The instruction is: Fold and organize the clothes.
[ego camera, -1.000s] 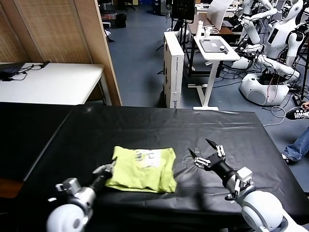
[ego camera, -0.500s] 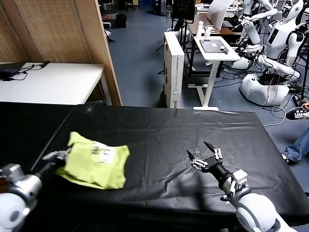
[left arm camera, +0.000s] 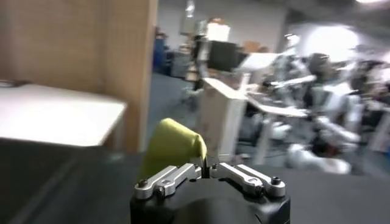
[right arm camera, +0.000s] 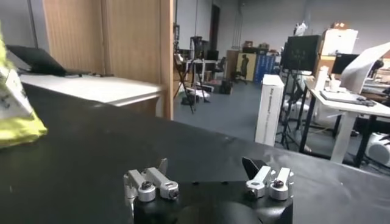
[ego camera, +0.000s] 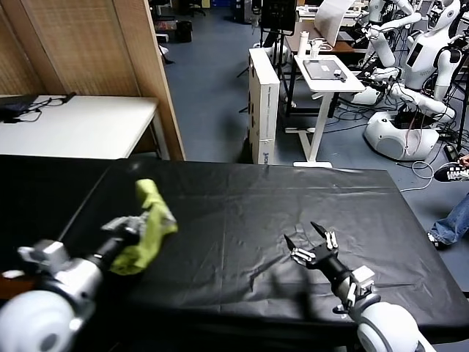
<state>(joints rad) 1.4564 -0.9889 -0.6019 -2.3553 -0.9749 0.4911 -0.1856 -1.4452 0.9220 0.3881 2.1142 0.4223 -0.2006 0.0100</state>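
The clothes are one lime yellow-green T-shirt [ego camera: 152, 214], bunched and lifted off the black-covered table [ego camera: 242, 194] near its left side. My left gripper [ego camera: 134, 221] is shut on the shirt's left edge, and the fabric rises above the jaws and droops below them. In the left wrist view the shirt [left arm camera: 172, 145] stands up just beyond the closed left gripper [left arm camera: 208, 167]. My right gripper [ego camera: 302, 233] hovers open and empty over the table's right middle, well apart from the shirt. The right wrist view shows the right gripper [right arm camera: 207, 168] with jaws wide and the shirt [right arm camera: 14, 115] far off at the edge.
A white table [ego camera: 80, 125] and a wooden partition [ego camera: 110, 51] stand behind on the left. Beyond the far table edge are a white cabinet [ego camera: 263, 103], a small white desk [ego camera: 328, 77] and other white robots [ego camera: 410, 88]. The black covering continues left of the shirt.
The left gripper has pulled the folded shirt from the table's middle over to the left and lifted it, so it now hangs bunched. The right gripper has stayed about where it was, still open.
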